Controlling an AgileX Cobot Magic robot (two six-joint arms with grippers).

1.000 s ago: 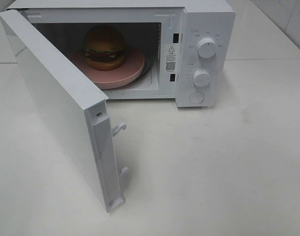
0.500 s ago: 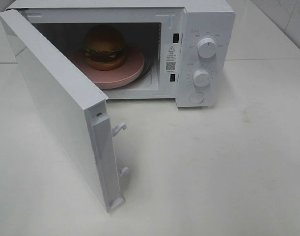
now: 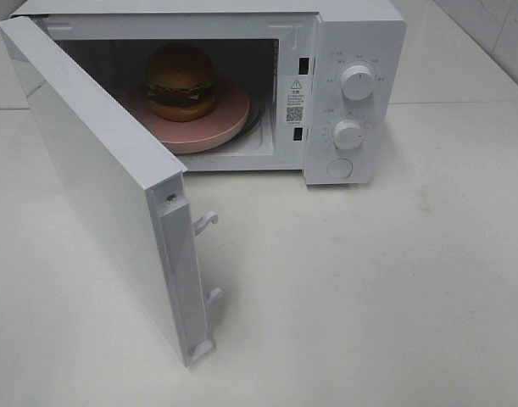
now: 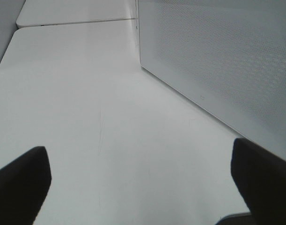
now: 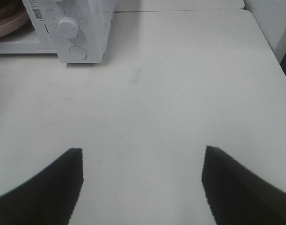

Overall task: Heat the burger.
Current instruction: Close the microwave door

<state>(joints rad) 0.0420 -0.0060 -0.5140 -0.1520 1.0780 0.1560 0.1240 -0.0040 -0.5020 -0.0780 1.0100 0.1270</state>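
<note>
The burger (image 3: 181, 80) sits on a pink plate (image 3: 220, 127) inside the white microwave (image 3: 360, 34), whose door (image 3: 97, 186) stands swung wide open to the left. Neither gripper shows in the exterior high view. In the left wrist view my left gripper (image 4: 139, 157) is open over bare table, with the door's perforated outer face (image 4: 217, 61) close beside it. My right gripper (image 5: 143, 159) is open and empty above the table, some way in front of the microwave's control panel (image 5: 68, 27). The plate's edge (image 5: 7, 26) shows at that view's corner.
The control panel carries two white knobs (image 3: 357, 82) (image 3: 348, 134) and a round button (image 3: 339, 168). Two latch hooks (image 3: 205, 222) stick out from the door's free edge. White tabletop (image 3: 369, 297) lies in front and to the right; a wall edge (image 5: 281, 23) stands at the far right.
</note>
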